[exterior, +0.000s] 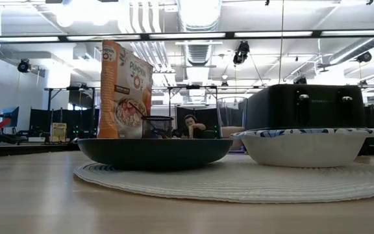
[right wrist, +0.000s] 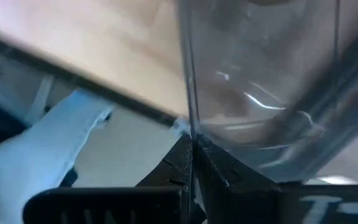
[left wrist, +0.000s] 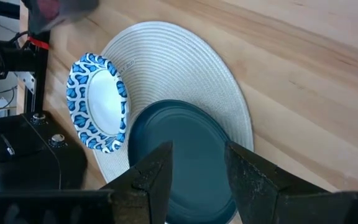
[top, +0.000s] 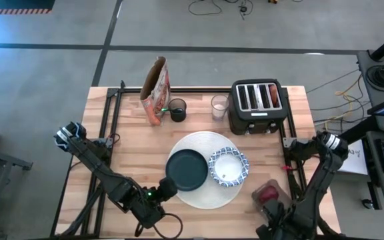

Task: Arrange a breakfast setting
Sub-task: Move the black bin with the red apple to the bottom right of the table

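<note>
A dark green plate [top: 187,169] lies flat on the round white mat [top: 202,143], and a blue-and-white bowl [top: 229,167] stands on the mat's right part. My left gripper [left wrist: 197,155] hangs open over the plate's near-left rim [top: 167,189]; it does not touch the plate. Near the table's right front corner, my right gripper [right wrist: 190,146] is shut on a clear plastic box [top: 267,193] with the red apple showing inside. A small clear glass [top: 219,107] stands at the back, left of the toaster. My right gripper pinches a thin clear wall of the plastic box [right wrist: 188,118] between its two fingers, which meet on a single sheet. The fingers come from above, pointing steeply down. Whether the box stands on the table or hangs clear does not show.
A black four-slot toaster [top: 257,105] stands at the back right with something brown in one slot [top: 273,95]. A cereal bag [top: 156,90] and a dark cup [top: 177,110] stand at the back left. Bare wood lies left of the mat.
</note>
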Controlling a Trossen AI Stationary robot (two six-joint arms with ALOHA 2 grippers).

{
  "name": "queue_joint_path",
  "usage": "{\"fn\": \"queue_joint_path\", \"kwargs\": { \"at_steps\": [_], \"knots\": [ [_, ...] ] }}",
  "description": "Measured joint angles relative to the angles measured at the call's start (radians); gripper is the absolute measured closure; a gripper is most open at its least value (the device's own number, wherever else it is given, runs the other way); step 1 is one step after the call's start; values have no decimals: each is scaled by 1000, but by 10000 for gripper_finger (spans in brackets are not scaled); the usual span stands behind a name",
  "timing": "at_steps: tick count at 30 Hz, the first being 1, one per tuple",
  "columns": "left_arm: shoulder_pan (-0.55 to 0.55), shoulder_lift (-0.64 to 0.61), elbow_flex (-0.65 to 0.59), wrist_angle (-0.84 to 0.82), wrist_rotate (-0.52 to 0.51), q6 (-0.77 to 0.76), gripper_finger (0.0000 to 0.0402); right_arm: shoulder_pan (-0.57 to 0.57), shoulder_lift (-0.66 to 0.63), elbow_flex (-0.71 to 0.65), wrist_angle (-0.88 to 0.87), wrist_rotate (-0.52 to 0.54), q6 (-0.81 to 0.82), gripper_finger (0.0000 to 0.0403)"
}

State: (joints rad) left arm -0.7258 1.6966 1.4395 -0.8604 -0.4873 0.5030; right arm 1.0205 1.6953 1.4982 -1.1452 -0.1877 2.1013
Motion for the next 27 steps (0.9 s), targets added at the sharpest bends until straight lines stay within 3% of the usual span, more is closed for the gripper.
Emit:
{"fn": "queue_joint_path", "kwargs": {
  "at_steps": [5,19,23,27],
  "knots": [
    [0,2,0,-1,0,0,272,-8,-13,0,67,6,-46,394],
    [0,3,-2,-28,-1,-23,272,-27,-24,0,4,12,-116,387],
    [1,3,-2,-31,-2,-23,272,-70,-24,0,-22,20,-252,384],
    [1,3,-2,-36,-2,-34,272,-127,-24,0,-63,96,-483,385]
  ]
}}
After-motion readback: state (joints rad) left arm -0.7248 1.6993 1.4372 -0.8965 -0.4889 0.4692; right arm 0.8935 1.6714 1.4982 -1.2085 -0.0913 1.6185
